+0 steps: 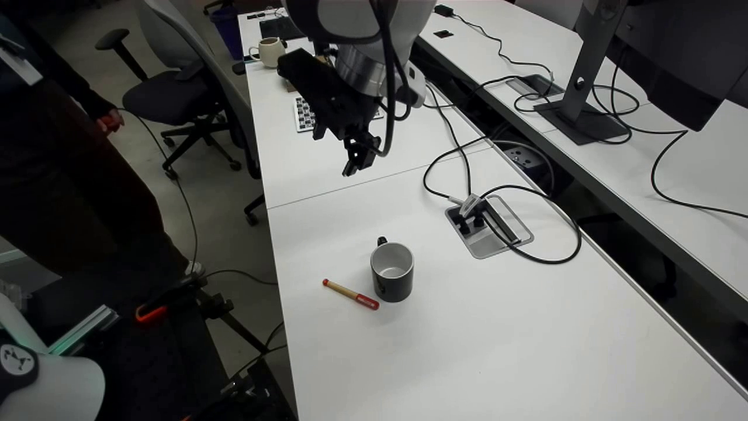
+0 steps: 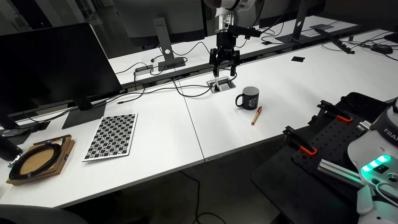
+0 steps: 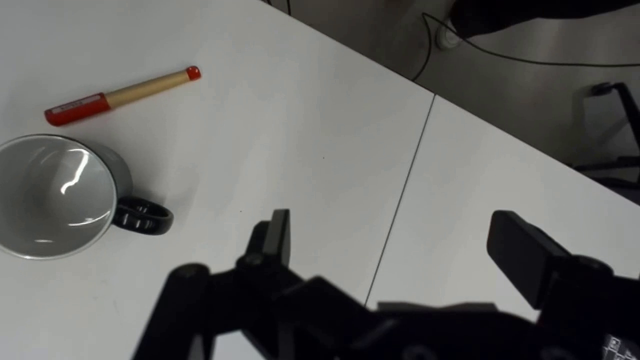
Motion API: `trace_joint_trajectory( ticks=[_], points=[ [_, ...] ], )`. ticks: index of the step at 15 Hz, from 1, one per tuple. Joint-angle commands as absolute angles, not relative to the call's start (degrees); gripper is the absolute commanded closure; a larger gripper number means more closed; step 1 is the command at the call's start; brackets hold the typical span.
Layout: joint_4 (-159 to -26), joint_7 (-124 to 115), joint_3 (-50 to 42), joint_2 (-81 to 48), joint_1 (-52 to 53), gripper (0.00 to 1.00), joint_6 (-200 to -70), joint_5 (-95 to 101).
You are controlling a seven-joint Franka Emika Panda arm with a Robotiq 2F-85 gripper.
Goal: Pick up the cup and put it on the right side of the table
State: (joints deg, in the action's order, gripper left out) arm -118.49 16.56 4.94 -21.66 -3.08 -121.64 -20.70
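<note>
Cup (image 2: pixel 251 99), black with pale grey inside and dotted side, stands between the table's (image 2: pixel 295 90) long edges, the gripper (image 2: pixel 224 74) spread wide.

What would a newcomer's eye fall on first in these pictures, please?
Probably the dark cup, upright on the white table with a red-and-tan pen lying beside it. Next might come the open black fingers, above the table and apart from the cup, then the chequered board in the left part of an exterior view.

One dark cup (image 2: pixel 249 99), one cream mug (image 1: pixel 270 54), one red-and-tan pen (image 3: pixel 123 95), one checkered board (image 2: pixel 111 136), one gripper (image 2: pixel 224 72)
</note>
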Motion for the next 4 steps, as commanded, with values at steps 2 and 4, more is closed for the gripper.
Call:
trace_joint_trajectory(
  ticks=[2, 4],
  points=[
    [-117.55, 17.43, 5.05, -22.35, -3.19, 0.0, -120.68, -20.19],
    [-117.3, 17.76, 5.06, -22.57, -3.22, 0.0, -120.45, -20.04]
  ],
)
